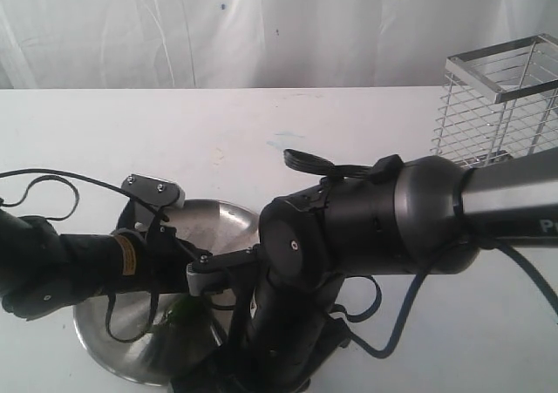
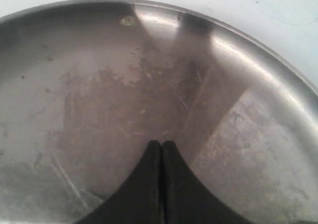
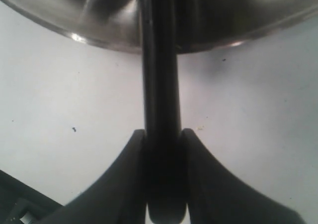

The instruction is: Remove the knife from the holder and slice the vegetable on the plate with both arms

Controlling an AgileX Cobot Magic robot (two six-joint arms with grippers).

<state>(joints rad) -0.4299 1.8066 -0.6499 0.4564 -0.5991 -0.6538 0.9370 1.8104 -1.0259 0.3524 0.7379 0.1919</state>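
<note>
The shiny steel plate (image 1: 228, 213) lies at the front of the table, partly covered by both arms. A bit of the green vegetable (image 1: 180, 310) shows on it between the arms. In the left wrist view my left gripper (image 2: 162, 143) is shut and empty, its tips pressed together just above the plate's scuffed bottom (image 2: 99, 85). My right gripper (image 3: 163, 134) is shut on the knife's black handle (image 3: 160, 85), which runs out over the plate's rim (image 3: 94, 41); the blade is hidden. The wire-mesh holder (image 1: 497, 105) stands at the back right.
The bulky right arm (image 1: 375, 227) crosses the front of the exterior view and hides the plate's right side. The slimmer left arm (image 1: 87, 262) comes in from the left with loose cables. A white cloth wall stands behind the white table (image 1: 131, 132).
</note>
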